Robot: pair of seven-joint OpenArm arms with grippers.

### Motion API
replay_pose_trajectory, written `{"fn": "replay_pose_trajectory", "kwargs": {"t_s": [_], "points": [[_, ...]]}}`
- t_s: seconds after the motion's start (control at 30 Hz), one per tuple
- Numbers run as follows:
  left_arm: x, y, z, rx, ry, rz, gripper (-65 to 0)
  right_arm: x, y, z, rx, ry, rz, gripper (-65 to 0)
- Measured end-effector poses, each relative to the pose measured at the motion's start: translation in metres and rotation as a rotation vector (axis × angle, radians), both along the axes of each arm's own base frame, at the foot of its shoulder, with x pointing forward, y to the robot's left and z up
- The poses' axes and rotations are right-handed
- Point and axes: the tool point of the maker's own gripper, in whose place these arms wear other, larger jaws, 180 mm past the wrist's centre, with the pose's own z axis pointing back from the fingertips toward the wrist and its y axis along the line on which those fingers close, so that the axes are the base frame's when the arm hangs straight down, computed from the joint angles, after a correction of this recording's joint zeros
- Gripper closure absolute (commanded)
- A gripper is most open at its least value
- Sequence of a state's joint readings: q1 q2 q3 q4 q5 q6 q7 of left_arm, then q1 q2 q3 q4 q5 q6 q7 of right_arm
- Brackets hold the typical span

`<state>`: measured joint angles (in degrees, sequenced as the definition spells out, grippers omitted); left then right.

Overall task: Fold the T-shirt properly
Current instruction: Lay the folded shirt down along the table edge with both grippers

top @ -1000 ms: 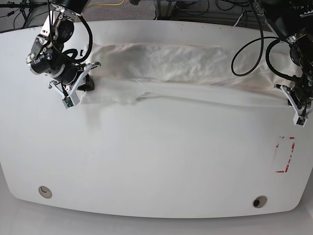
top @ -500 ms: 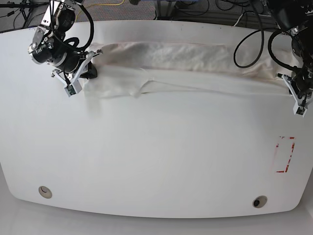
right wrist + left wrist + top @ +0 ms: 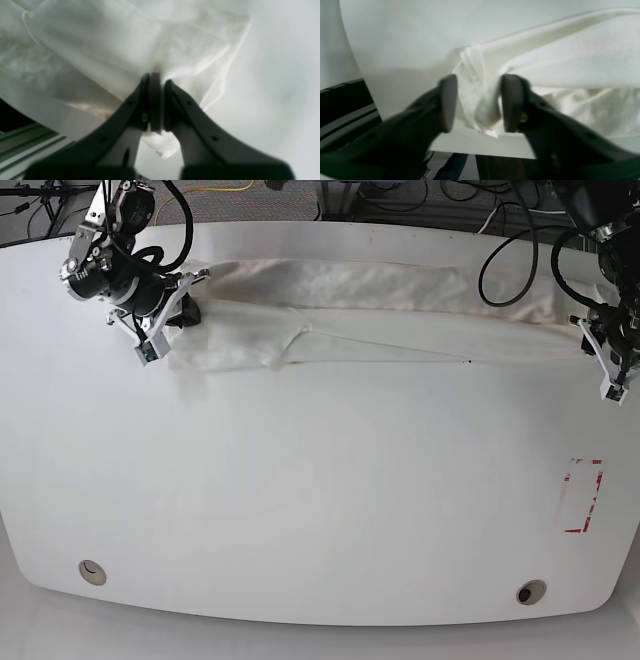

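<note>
Along the top of the base view, the T-shirt is lying stretched across the white table, the right gripper pinching its upper-left end while the left gripper, fingers apart, is apparently straddling a bunched fold at the right.

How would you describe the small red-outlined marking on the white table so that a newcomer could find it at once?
Start at the wide white table and go to the side where the left gripper hangs. Nearer the front edge lies a small red-outlined rectangle marking, flat on bare tabletop, well apart from the long white cloth T-shirt. It is the table's only red mark.
</note>
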<state>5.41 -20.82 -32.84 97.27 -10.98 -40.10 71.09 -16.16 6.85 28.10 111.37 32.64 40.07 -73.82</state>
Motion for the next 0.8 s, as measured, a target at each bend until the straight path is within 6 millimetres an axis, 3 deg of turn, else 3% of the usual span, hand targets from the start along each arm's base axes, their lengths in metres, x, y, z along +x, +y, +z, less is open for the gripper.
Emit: {"fn": "replay_pose_trajectory", "kwargs": {"t_s": [0.07, 0.2, 0.3, 0.53, 0.8], "points": [[-0.001, 0.000, 0.000, 0.001, 0.002, 0.000, -38.1, -0.002, -0.001, -0.002, -0.006, 0.009, 0.000, -24.9], [-0.003, 0.001, -0.001, 0.004, 0.009, 0.001, -38.8, -0.006, -0.003, -0.003, -0.016, 0.020, 0.001, -44.9], [-0.003, 0.001, -0.001, 0.005, 0.008, 0.001, -38.8, -0.007, -0.005, -0.004, -0.020, 0.023, 0.000, -52.5], [-0.002, 0.000, 0.006, 0.007, 0.010, 0.003, -38.8, -0.001, -0.001, 0.012, -0.037, -0.032, 0.016, -53.1], [0.013, -0.016, 0.048, -0.092, -0.156, -0.048, -38.8, 0.010, 0.007, 0.033, 0.091, -0.126, 0.003, -53.3]]}}
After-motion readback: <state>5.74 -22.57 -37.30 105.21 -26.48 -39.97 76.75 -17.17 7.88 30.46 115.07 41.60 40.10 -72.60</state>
